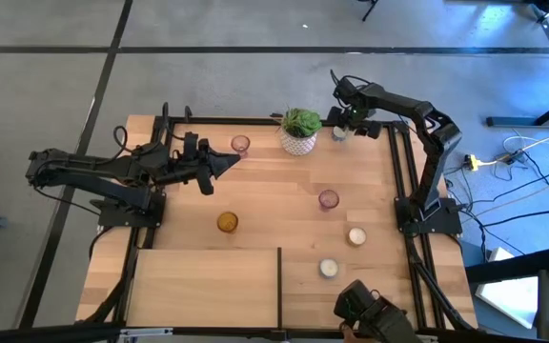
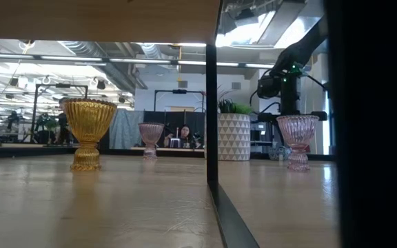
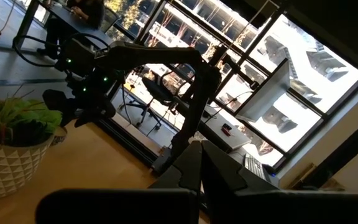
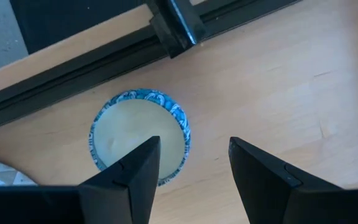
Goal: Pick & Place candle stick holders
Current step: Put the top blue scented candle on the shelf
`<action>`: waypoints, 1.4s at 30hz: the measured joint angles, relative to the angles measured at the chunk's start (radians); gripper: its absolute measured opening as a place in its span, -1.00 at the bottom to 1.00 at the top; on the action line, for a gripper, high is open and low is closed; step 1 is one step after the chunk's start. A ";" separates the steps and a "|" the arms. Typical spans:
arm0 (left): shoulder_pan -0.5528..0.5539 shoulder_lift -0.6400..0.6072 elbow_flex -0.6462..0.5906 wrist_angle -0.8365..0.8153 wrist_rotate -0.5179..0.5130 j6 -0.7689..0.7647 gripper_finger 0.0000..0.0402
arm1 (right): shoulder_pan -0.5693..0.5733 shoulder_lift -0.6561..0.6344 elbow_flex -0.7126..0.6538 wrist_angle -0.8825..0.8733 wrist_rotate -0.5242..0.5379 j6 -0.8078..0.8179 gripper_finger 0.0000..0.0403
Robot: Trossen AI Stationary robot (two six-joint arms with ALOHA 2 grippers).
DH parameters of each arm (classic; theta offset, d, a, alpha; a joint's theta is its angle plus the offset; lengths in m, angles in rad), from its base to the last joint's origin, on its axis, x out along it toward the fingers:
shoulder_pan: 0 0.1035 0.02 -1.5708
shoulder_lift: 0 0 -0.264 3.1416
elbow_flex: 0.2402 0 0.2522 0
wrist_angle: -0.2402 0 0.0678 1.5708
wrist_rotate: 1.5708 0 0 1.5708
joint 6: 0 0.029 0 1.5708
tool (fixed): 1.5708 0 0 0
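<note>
My right gripper (image 4: 194, 155) is open at the table's far right corner, pointing down. Below it a white holder with a blue patterned rim (image 4: 140, 134) stands on the wood (image 1: 341, 134). It lies mostly outside the gap, and one finger (image 4: 135, 171) covers part of its rim. My left gripper (image 1: 225, 164) is shut and empty (image 3: 197, 163) over the table's left middle. Two pink glass holders (image 1: 240, 144) (image 1: 328, 199), an amber one (image 1: 227, 222) and two white ones (image 1: 356, 235) (image 1: 328, 269) stand on their bases.
A white pot with a green plant (image 1: 299, 133) stands close to the left of my right gripper. The black table frame (image 4: 166, 28) runs just beyond the blue-rimmed holder. A dark divider strip (image 1: 280, 284) crosses the near part of the table. A person sits in the room behind (image 2: 183, 132).
</note>
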 joint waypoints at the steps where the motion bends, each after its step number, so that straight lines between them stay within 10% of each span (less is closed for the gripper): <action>1: 0.000 0.000 0.000 0.000 0.000 0.000 -0.98 | 0.000 0.000 0.000 0.000 -0.008 -0.002 -0.03; 42: 0.000 0.000 0.000 0.000 -0.001 -0.008 -0.98 | 0.003 0.000 0.000 0.062 -0.186 -0.035 0.33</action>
